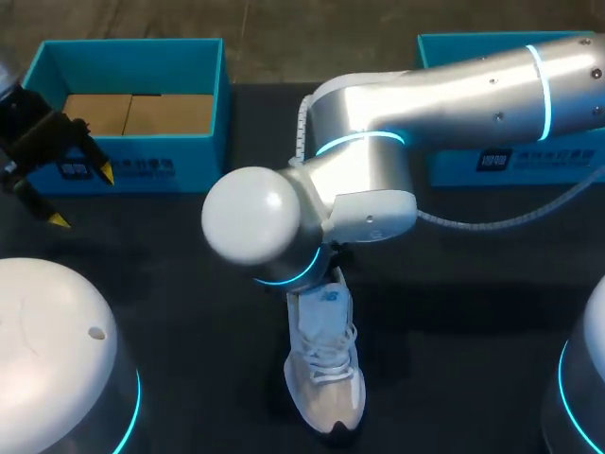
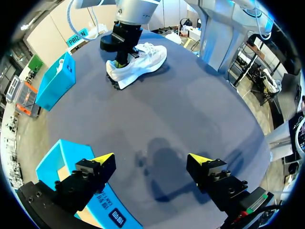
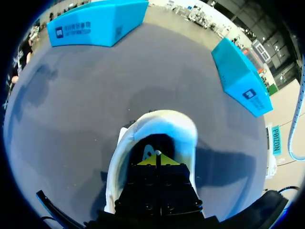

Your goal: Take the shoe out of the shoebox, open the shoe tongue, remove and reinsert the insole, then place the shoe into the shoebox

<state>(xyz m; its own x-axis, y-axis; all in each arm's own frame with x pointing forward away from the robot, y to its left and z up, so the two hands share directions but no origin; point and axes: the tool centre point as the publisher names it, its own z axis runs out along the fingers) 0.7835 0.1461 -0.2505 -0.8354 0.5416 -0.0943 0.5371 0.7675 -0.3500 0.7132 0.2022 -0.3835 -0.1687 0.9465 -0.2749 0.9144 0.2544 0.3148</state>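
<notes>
White shoe [image 1: 326, 383] lies near mid-table, right gripper [image 3: 156, 159] tips pressed together inside its opening, left gripper [image 2: 151, 160] spread by far-left shoebox [image 1: 130, 43]; right should likely pinch the insole's heel edge, lift slowly, shoe steadied.

The left pincer [image 1: 82, 198] hangs with fingers spread wide. The right arm [image 1: 473, 85] reaches past the middle, right pincer [image 3: 156, 160] tips pressed together.

Shoe [image 1: 326, 378] mid-table, right hand [image 3: 156, 160] in its opening; shoebox [image 1: 132, 43] rear left beside left hand [image 1: 84, 198].
</notes>
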